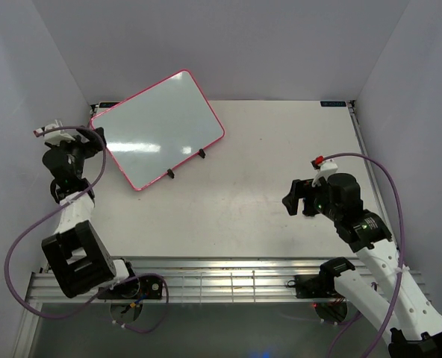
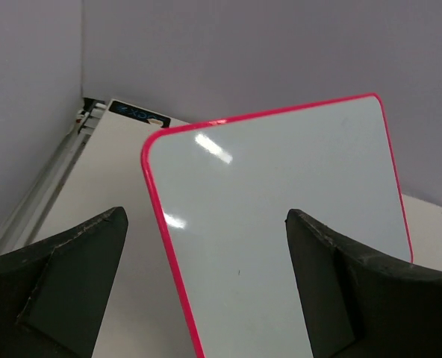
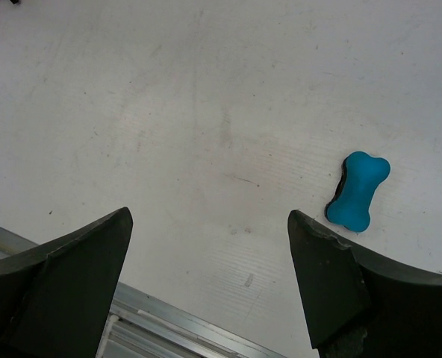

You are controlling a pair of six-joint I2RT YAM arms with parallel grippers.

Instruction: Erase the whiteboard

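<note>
The whiteboard point(image 1: 160, 127) has a pink-red frame and stands tilted on two small black feet at the back left of the table. Its surface looks blank. My left gripper point(image 1: 94, 139) is open beside its left edge; in the left wrist view the whiteboard point(image 2: 281, 194) and its pink edge lie ahead between the spread fingers of the left gripper point(image 2: 206, 218), apart from them. My right gripper point(image 1: 293, 198) is open and empty above the table at the right. In the right wrist view a small blue bone-shaped eraser point(image 3: 358, 190) lies on the table just right of the right gripper point(image 3: 206, 218).
The board's black feet point(image 1: 170, 174) rest on the white table point(image 1: 266, 164). An aluminium rail point(image 1: 228, 280) runs along the near edge. Grey walls close in the left, back and right. Purple cables loop off both arms.
</note>
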